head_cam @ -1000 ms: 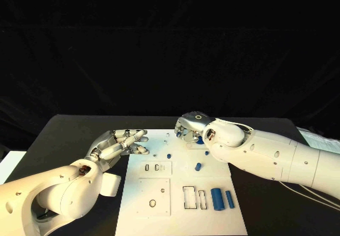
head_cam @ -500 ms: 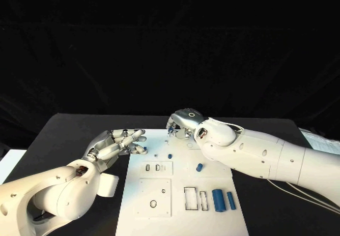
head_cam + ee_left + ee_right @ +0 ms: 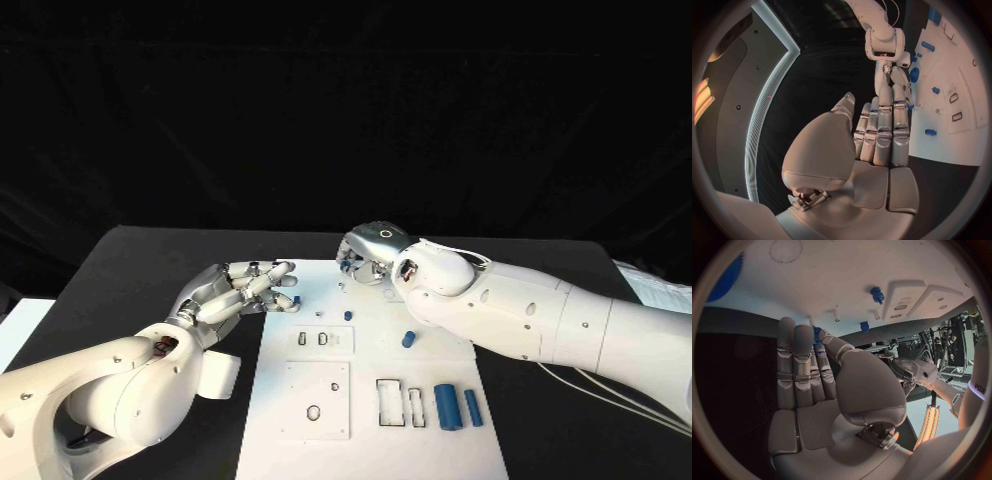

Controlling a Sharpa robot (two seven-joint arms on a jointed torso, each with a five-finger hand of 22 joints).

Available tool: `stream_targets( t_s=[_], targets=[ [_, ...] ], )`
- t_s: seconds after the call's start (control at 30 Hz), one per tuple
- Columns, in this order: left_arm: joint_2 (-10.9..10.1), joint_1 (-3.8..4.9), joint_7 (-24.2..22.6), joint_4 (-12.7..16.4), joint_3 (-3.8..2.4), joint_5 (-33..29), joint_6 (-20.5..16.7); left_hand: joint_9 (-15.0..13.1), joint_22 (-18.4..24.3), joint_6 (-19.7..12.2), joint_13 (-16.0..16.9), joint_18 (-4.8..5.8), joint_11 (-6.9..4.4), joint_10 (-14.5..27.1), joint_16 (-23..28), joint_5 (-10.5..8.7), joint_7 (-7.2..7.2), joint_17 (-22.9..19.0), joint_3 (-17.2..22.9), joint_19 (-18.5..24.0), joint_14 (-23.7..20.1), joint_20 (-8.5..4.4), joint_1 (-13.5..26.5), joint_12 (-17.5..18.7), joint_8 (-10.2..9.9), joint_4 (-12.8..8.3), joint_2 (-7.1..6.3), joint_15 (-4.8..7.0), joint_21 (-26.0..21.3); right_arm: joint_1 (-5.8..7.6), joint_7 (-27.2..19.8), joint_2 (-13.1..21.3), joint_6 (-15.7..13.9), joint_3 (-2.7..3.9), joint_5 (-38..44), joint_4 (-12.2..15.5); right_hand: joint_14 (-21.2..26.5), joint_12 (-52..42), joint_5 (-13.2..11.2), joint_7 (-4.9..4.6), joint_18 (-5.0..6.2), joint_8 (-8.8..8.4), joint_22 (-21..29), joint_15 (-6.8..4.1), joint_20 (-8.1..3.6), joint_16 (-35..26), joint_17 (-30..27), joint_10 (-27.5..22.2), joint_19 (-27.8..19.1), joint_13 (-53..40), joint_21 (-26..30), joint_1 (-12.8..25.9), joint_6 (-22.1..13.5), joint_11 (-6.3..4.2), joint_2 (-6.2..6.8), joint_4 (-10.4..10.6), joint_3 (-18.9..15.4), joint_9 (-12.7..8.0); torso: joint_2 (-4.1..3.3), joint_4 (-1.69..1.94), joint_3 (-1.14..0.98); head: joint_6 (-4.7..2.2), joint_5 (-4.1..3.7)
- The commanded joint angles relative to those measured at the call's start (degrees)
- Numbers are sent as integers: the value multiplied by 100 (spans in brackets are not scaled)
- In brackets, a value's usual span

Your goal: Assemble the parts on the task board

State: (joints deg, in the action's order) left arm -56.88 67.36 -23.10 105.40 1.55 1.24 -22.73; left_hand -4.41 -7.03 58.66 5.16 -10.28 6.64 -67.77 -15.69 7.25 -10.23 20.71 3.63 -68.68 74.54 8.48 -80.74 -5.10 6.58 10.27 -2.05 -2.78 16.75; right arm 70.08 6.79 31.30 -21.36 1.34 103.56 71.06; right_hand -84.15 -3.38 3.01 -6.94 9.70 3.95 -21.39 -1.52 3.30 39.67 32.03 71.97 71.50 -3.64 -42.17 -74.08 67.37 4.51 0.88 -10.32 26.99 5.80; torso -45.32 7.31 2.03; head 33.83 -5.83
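Nearest in the head view, two blue cylinders (image 3: 457,405) lie side by side at the lower right of the white task board (image 3: 368,440) on the black table (image 3: 130,270). Mid-frame, a small blue part (image 3: 408,339) lies on the board. At its far left edge the left robot hand (image 3: 238,290) hovers, fingers loosely spread, holding nothing. Farther, centre frame, the right robot hand (image 3: 368,258) is in plain view; the right wrist view shows its fingers (image 3: 795,365) straight and together, with a blue toothed piece (image 3: 816,333) at the fingertips, whether pinched I cannot tell.
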Motion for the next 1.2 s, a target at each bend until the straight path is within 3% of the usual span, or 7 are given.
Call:
stream_targets(
  t_s=[0.03, 0.37, 0.6, 0.97, 1.07, 1.2],
  targets=[
    [7, 12, -28, 14, -5, -14, 127, 7, 5, -5, 0, -10, 12, 14, 35, -5, -43, 9, -6, -16, -34, 29, -50, 21, -31, -37, 11, -4, -26, -6, 52, -22, 351, 1, 73, -32, 3, -15, 0, -33, 66, -16, -7, 0, -1, 51, 21, 69, -36, -9, -33, -33, 1, -112, 29, -22, 52, 7, -7, 5, 4, 11, -6],
    [5, 13, -23, 18, -5, -14, 138, 7, 6, -4, 0, -10, 12, 15, 38, -5, -43, 13, -6, -16, -35, 30, -51, 24, -32, -39, 11, -5, -27, -10, 302, -79, 458, 0, 177, -107, 2, -7, 0, -34, 68, -26, -35, 2, 8, 130, 95, 34, -61, -5, -73, 0, -25, -107, 78, 21, 62, 4, -16, 7, 16, -33, -9],
    [5, 15, -24, 25, -5, -14, 148, 7, 6, -3, -1, -10, 13, 16, 40, -6, -42, 15, -6, -15, -36, 30, -52, 27, -33, -40, 12, -5, -29, -11, 355, -160, 444, -2, 191, -196, 25, -2, 1, -59, 70, -42, -81, 28, 31, 190, 140, -102, -111, 3, -139, 43, -137, -76, 152, 115, 121, -15, -22, 16, 19, -18, -14],
    [-4, 23, -19, 27, -5, -14, 145, 7, 6, -3, -1, -10, 13, 16, 40, -6, -42, 15, -6, -15, -36, 30, -52, 27, -33, -40, 12, -5, -29, -14, 327, -201, 397, -8, 77, -256, 180, 0, -14, -171, 65, -52, -98, 199, 171, 41, -22, -1228, -292, 20, -153, 198, -907, 132, 541, 380, 43, -184, -25, 8, 25, -10, -7],
    [-10, 27, -14, 21, -5, -14, 149, 7, 6, -3, -1, -10, 13, 16, 40, -6, -42, 15, -6, -15, -36, 30, -52, 27, -33, -40, 12, -5, -29, -14, 330, -148, 275, -8, 41, -191, 208, -18, -17, -160, 76, -41, -68, 246, 227, -14, -64, -1547, -340, 9, -115, 94, -1148, 188, 600, 503, -132, -202, -25, 8, 22, -9, -7],
    [-31, 31, -10, 8, -4, -15, 150, 7, 8, -1, -1, -10, 13, 19, 45, -7, -43, 24, -7, -15, -39, 31, -54, 34, -37, -44, 12, -5, -32, -15, 333, 68, 159, 2, -84, 68, 180, -55, -10, -196, 85, -24, -63, 239, 229, -10, -71, -1479, -328, -5, -118, 56, -1128, 173, 593, 567, -184, -189, -26, -1, 17, -17, -11]
  ],
)
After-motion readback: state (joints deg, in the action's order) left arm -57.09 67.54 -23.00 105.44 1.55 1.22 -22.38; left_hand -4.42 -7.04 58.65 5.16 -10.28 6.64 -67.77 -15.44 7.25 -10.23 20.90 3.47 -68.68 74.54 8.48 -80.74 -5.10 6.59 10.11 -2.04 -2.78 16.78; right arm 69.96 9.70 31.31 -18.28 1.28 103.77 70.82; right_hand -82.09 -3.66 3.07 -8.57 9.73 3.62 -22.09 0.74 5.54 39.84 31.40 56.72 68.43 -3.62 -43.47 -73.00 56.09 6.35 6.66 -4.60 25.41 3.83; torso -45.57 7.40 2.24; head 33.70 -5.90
